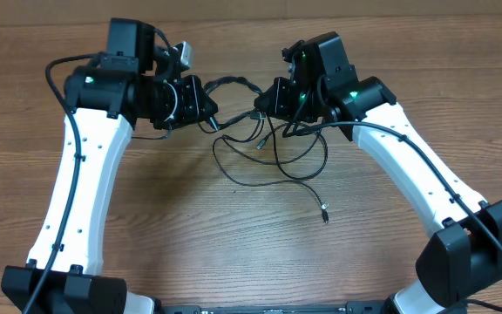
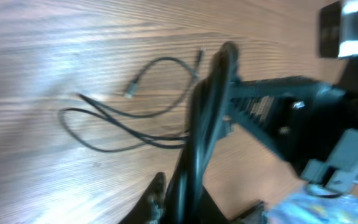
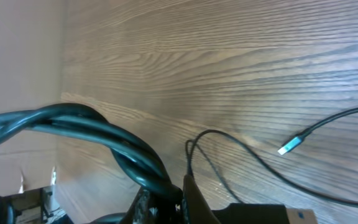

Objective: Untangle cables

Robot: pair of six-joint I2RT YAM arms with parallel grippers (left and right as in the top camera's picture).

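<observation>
The thin black cables [image 1: 273, 150] lie in loose loops on the wooden table between my arms, with one plug end [image 1: 324, 210] trailing toward the front. A twisted section of cable [image 1: 234, 85] spans between both grippers. My left gripper [image 1: 204, 109] is slightly open at its left end, seen close in the left wrist view [image 2: 191, 198], where the twisted strand [image 2: 210, 93] runs up to the other gripper. My right gripper [image 1: 268, 98] is shut on the right end, and it shows in the right wrist view [image 3: 166, 190] pinching the twisted strand [image 3: 98, 127].
Loose loops and a plug [image 2: 130, 92] lie on the wood in the left wrist view. Another loop [image 3: 229, 155] and a silver plug [image 3: 289, 146] lie on the table in the right wrist view. The robot arms' own thicker cable [image 1: 408, 144] runs along the right arm.
</observation>
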